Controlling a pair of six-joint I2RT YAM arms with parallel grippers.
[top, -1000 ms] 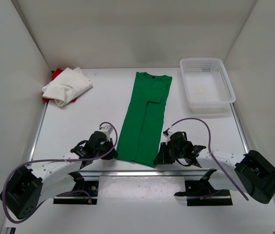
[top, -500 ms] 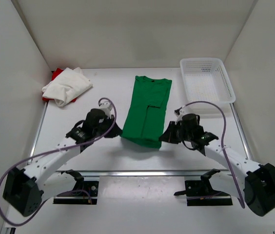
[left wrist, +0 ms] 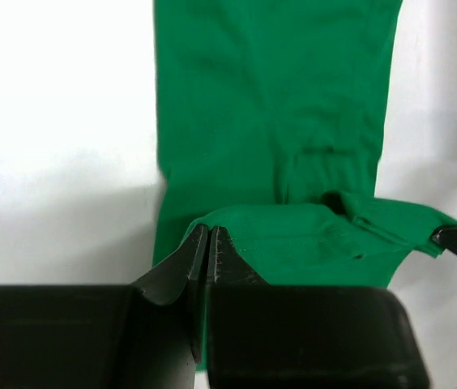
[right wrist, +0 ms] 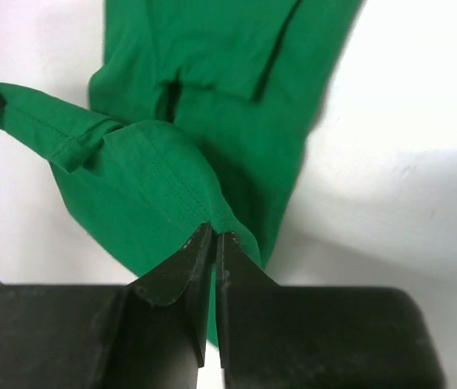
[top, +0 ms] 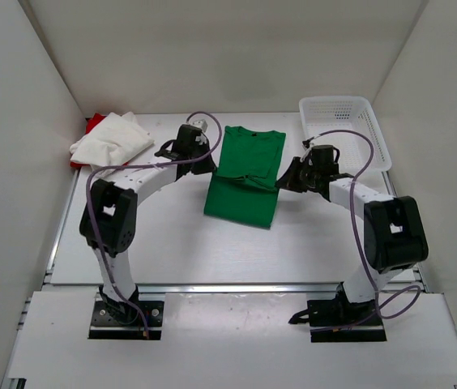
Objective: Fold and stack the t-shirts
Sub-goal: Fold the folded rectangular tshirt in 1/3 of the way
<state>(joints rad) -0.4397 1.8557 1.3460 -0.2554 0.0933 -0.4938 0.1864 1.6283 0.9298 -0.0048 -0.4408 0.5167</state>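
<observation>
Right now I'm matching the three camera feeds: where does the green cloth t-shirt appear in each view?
Top external: green cloth t-shirt mid-picture, between left gripper and right gripper.
Left wrist: fills upper middle; left gripper pinches its lifted hem.
Right wrist: upper left to centre; right gripper pinches the lifted hem.
Shared landmark: that lifted hem, stretched between the two grippers.

The green t-shirt [top: 245, 174] lies in the middle, folded into a narrow strip, collar at the far end. Its near hem is raised and bent towards the collar, one corner pinched in the left gripper [left wrist: 208, 241], the other in the right gripper [right wrist: 211, 237]. The off-white t-shirt [top: 111, 142] lies crumpled at the far left, over the red t-shirt [top: 92, 123], which is mostly hidden
</observation>
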